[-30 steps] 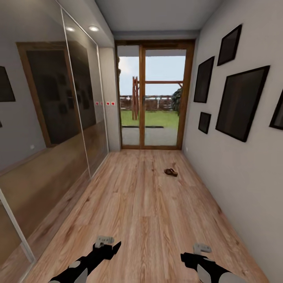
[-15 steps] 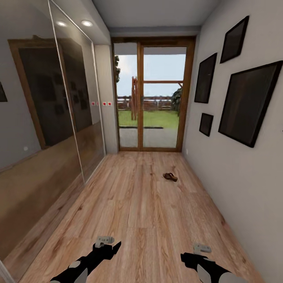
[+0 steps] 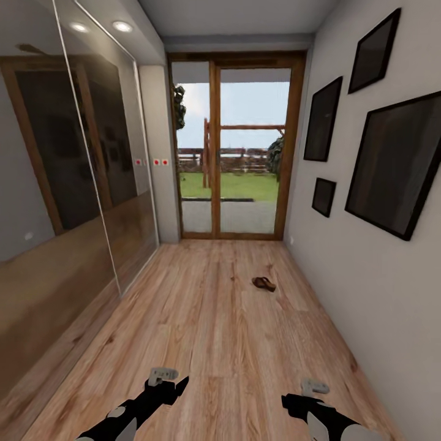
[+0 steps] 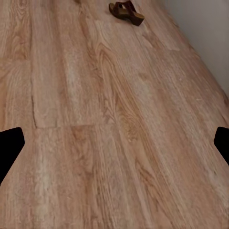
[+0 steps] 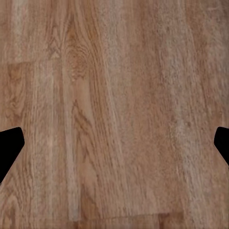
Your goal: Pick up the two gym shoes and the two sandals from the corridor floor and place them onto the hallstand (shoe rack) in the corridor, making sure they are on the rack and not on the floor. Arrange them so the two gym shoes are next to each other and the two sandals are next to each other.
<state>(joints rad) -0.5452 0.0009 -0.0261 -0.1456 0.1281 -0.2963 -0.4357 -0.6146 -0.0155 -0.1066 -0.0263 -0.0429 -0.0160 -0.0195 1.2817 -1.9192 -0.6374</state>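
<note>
Mirrored wardrobe panels (image 3: pixel 67 202) line your left, four dark picture frames (image 3: pixel 392 165) hang on your right, and a glazed wood-framed door (image 3: pixel 236 144) closes the end. One brown strap sandal (image 3: pixel 264 283) lies on the wood-grain plank floor (image 3: pixel 220 331) ahead, nearer the right wall. Your left gripper (image 3: pixel 164 384) and right gripper (image 3: pixel 306 395) both hang spread wide, holding nothing.
</note>
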